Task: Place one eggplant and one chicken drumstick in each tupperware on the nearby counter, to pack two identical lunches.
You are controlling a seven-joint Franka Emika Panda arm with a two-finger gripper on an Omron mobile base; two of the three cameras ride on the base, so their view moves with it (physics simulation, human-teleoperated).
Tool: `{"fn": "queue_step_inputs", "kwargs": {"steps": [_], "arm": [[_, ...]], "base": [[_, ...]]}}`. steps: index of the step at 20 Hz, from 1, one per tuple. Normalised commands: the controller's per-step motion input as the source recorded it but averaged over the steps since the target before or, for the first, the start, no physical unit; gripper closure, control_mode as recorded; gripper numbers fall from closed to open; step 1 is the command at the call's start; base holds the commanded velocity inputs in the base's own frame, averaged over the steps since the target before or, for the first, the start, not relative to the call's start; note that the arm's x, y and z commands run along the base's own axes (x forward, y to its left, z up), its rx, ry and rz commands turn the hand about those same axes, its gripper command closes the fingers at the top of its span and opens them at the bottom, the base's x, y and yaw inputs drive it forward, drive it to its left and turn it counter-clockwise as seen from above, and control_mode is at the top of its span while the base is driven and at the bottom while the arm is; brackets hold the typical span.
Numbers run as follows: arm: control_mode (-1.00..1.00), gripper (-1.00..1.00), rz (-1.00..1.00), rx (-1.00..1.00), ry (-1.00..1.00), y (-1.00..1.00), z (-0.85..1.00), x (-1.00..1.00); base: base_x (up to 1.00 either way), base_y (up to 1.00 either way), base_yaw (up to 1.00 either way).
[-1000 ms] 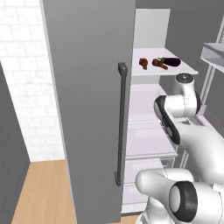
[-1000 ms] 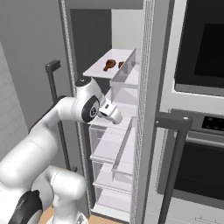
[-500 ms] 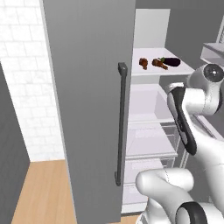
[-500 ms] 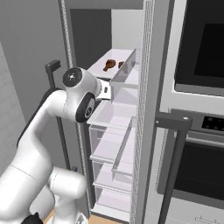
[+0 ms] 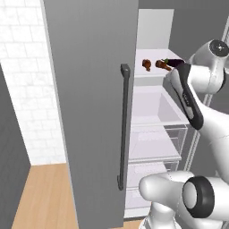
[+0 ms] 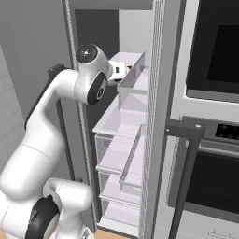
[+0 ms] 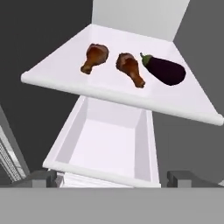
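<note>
Left base view: fridge door (image 5: 89,112) swung wide; two drumsticks (image 5: 146,64) and one eggplant (image 5: 174,62) lie on the top shelf (image 5: 152,71), just ahead of the raised hand. Right base view: arm (image 6: 88,86) reaches into the fridge at that shelf. Hand view: gripper (image 7: 111,179) jaws stand apart, empty; drumsticks ahead left, eggplant ahead right, none touching. Eggplant probably smooth, slippery, firm: take mid-body. Drumsticks light, rigid: take at the meaty end.

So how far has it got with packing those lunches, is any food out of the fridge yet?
It looks barely started. The fridge door stands open, and two chicken drumsticks and one eggplant lie untouched on the white shelf. The gripper is open and empty, facing that shelf from near its front edge. Every pick and every placing into the tupperware is left to do.
</note>
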Motion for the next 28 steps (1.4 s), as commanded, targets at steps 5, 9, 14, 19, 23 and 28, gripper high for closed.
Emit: {"fn": "queue_step_inputs", "kwargs": {"steps": [5, 9, 14, 19, 23, 28], "arm": [[-1.00, -1.00, -0.15, 0.09, -0.01, 0.00, 0.00, 0.82], [-1.00, -1.00, -0.13, 0.17, -0.06, 0.00, -0.06, 0.79], [-1.00, -1.00, -0.07, 0.17, -0.02, -0.04, -0.15, 0.85], [-1.00, -1.00, -0.03, 0.01, 0.01, -0.06, 0.00, 0.81], [-1.00, -1.00, 0.00, 0.00, 0.02, -0.35, -0.03, 0.60], [-1.00, -1.00, 0.00, 0.00, 0.05, -0.13, -0.09, 0.37]], "base": [[0.00, 0.00, 0.00], [0.00, 0.00, 0.00], [0.00, 0.00, 0.00], [0.00, 0.00, 0.00], [0.00, 0.00, 0.00], [0.00, 0.00, 0.00]]}}
